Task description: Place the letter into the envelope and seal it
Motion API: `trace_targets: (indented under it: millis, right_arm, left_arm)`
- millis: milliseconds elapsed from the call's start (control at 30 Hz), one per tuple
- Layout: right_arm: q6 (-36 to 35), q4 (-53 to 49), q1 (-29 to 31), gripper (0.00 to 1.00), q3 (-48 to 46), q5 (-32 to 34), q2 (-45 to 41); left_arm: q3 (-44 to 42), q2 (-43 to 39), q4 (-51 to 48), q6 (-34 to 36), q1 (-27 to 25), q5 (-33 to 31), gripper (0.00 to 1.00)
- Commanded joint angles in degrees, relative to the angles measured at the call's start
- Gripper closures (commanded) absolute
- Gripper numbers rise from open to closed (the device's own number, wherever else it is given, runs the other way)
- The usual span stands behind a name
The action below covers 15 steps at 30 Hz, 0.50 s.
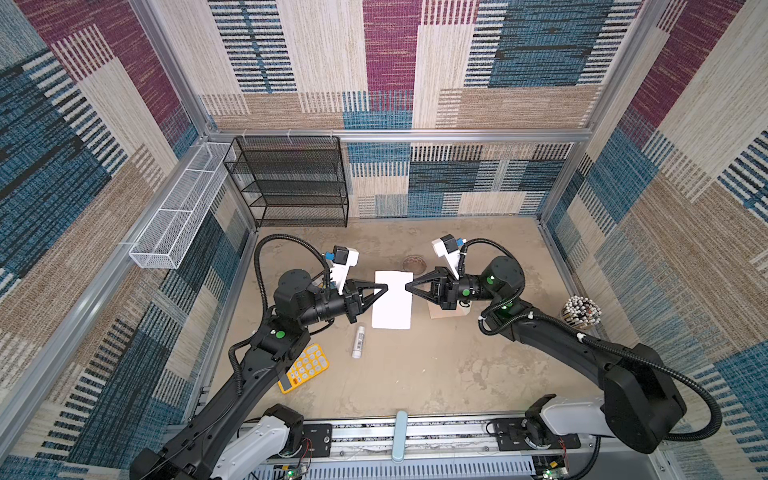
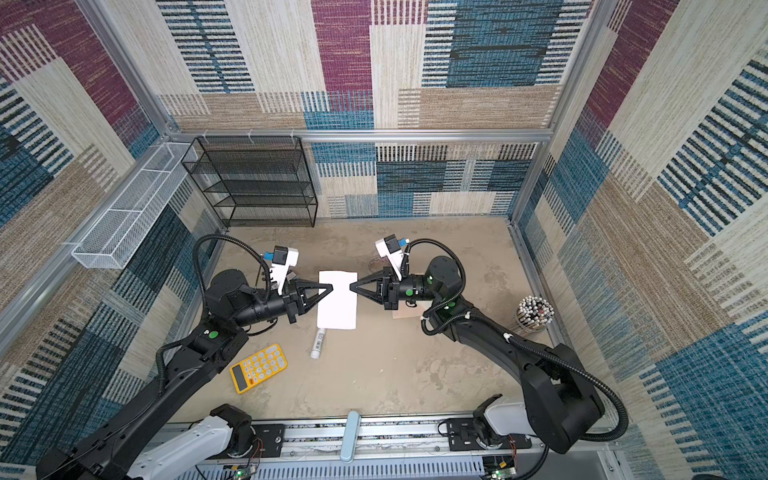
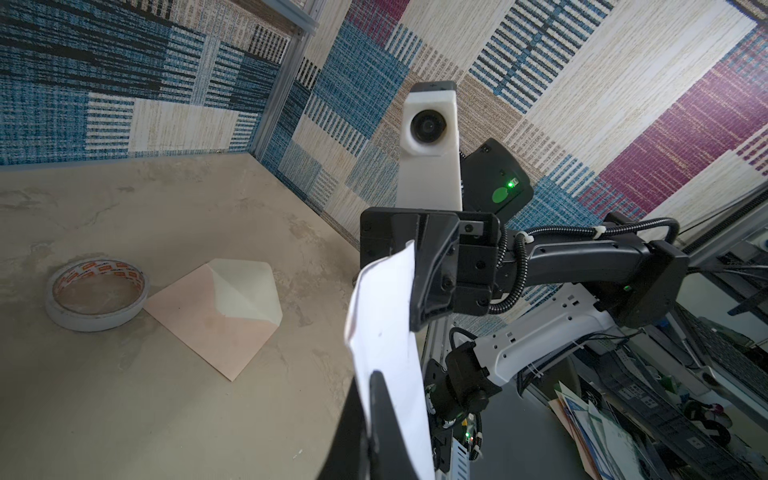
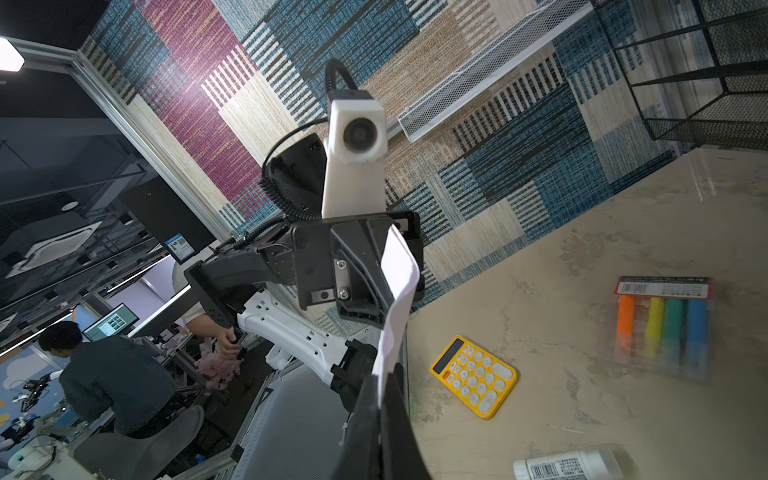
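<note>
My right pincer (image 1: 407, 286) is closed on the letter (image 1: 392, 309), held above the mottled beige table (image 1: 457, 374). My left pincer (image 1: 386, 286) meets its other edge; whether it grips, I cannot tell. The envelope (image 3: 208, 324) lies flat, with woven patchwork walls (image 1: 316, 62) around.

Letter (image 1: 392, 307) between left claw (image 1: 385, 287) and right claw (image 1: 407, 286), envelope (image 3: 208, 320) beside tape roll (image 3: 97, 297) to its right, calculator (image 1: 305, 368) front-left.

The left arm (image 1: 249, 374) and right arm (image 1: 552, 332) reach inward from the near rail with elbows bent, their forearms nearly level and tips facing nose to nose. The right tool (image 1: 408, 286) is clamped on one edge of the letter (image 1: 392, 307). The left tool (image 1: 384, 287) straddles the opposite edge, its grip unclear.
</note>
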Motion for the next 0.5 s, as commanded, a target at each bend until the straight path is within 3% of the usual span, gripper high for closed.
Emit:
trace_targets:
  millis: [0, 100, 200, 467]
  right_arm:
    - [-8.2, -9.8, 0.0, 1.0, 2.6, 1.5, -0.1]
    - [-19.8, -25.1, 0.2, 1.0, 6.5, 4.9, -0.4]
    - [-29.9, -34.6, 0.8, 1.0, 8.2, 8.8, -0.7]
    - [-50.2, -42.2, 3.9, 1.0, 7.6, 13.0, -2.0]
  left_arm:
    - [1.2, -1.2, -3.3, 3.3, 0.0, 0.6, 0.46]
    - [3.1, -4.0, -10.7, 8.8, 0.3, -1.8, 0.33]
    - [5.0, -7.4, -17.0, 14.3, 0.6, -4.7, 0.27]
    - [8.7, -12.1, -29.2, 29.0, 0.6, -5.6, 0.22]
